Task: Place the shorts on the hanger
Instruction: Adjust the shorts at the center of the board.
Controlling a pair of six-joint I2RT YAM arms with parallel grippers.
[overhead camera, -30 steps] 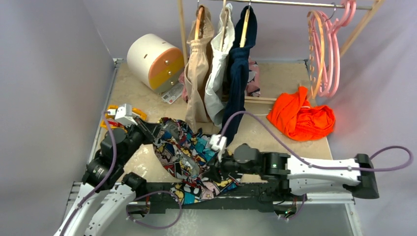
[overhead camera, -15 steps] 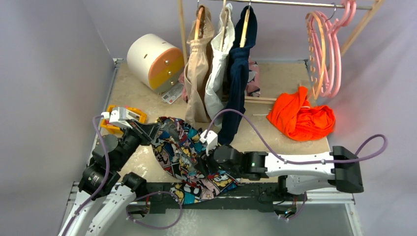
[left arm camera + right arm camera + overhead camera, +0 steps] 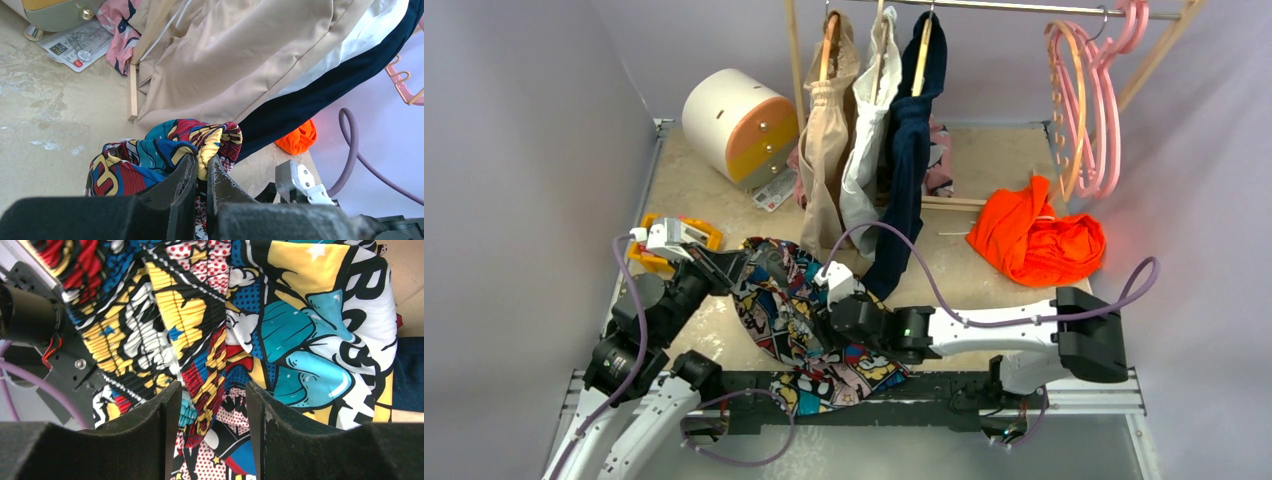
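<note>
Fingertips of the right gripper [image 3: 210, 387] are over the cloth in the top view; the wrist view shows them more clearly. Jaws stand apart, with a ridge of gathered print running into the gap. Cannot tell whether either pad touches it. Left gripper [image 3: 201, 162] is closed narrow, pinching a yellow-and-red fold of the shorts [image 3: 809, 320] and holding that edge up off the table [image 3: 994, 160]. Lower hem of the shorts hangs over the near edge onto the black base rail and is partly cut off by the right arm. Yellow object [image 3: 649, 255] behind the left arm is half hidden, identity unclear.

Surroundings: white drum with orange and yellow drawers [image 3: 734, 122] at far left, and a printed leaflet [image 3: 774, 190] beside it. Beige garment [image 3: 824, 150], white garment [image 3: 864, 150] and navy garment [image 3: 909, 150] hang from the rail [image 3: 1024, 8], their hems just behind the shorts. Orange garment [image 3: 1036, 235] lies crumpled at right. Purple cable [image 3: 894, 235] arcs over the right wrist.

The hanger [image 3: 1056, 75] hangs on the rail at far right among pink hangers [image 3: 1114, 100], well apart from the shorts. Shorts show comic panels in blue, red, yellow, white and black, bunched and creased, at the near left between the two arms.
</note>
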